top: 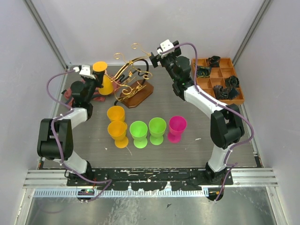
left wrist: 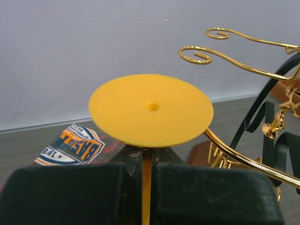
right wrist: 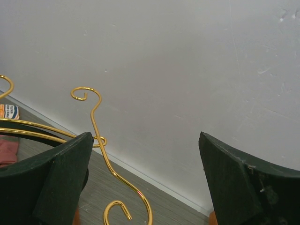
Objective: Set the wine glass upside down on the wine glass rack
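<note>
A yellow wine glass [top: 101, 75] hangs upside down, foot disc [left wrist: 150, 110] on top, just left of the wine glass rack [top: 131, 70]. My left gripper [left wrist: 146, 157] is shut on its stem below the disc. One gold arm of the rack [left wrist: 234, 152] runs under the disc's right edge; whether they touch I cannot tell. The rack's scroll arms rise from a dark wooden base [top: 137, 93]. My right gripper [top: 151, 60] stands open at the rack's far right. In the right wrist view a gold scroll [right wrist: 101, 154] shows between its fingers [right wrist: 70, 173], untouched.
Several plastic glasses stand in front of the rack: two yellow [top: 117, 123], two green [top: 148, 131], one pink [top: 177, 128]. An orange compartment tray [top: 233, 100] with dark parts sits at the back right. A reddish printed cloth [top: 70, 92] lies by the left arm.
</note>
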Available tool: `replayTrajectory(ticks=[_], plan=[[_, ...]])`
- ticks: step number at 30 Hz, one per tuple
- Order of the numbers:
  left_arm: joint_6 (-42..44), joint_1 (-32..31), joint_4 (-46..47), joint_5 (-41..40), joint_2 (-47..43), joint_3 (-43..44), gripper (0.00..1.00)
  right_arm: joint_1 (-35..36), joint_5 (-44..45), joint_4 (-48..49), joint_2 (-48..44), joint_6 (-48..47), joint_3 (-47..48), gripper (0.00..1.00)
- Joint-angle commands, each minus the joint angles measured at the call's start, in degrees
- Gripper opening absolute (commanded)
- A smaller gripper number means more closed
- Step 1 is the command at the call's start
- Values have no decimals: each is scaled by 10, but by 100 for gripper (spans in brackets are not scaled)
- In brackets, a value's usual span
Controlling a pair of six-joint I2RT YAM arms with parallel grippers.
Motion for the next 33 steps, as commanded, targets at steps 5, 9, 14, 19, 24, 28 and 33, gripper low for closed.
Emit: replayTrajectory(ticks=[5, 9, 14, 19, 24, 28, 33], plan=[[42, 8, 39, -129, -57, -49, 0, -2, -1, 21, -3, -7, 15, 100], [48, 8, 33, -144, -73, -60, 1, -2, -6, 18, -3, -7, 12, 100], [35, 8, 34, -144, -63, -55, 5, -2, -9, 17, -3, -7, 11, 100], [14, 8, 67, -164, -38, -50, 8, -3, -10, 18, -6, -8, 5, 100], [14, 8, 95, -186, -19, -45, 13, -3, -10, 18, -10, -14, -3, 100], [24, 8, 93, -196, -33, -52, 12, -3, -9, 18, -11, -18, -4, 100], [39, 8, 61, -184, -87, -83, 10, -4, -11, 13, -10, -12, 0, 100]])
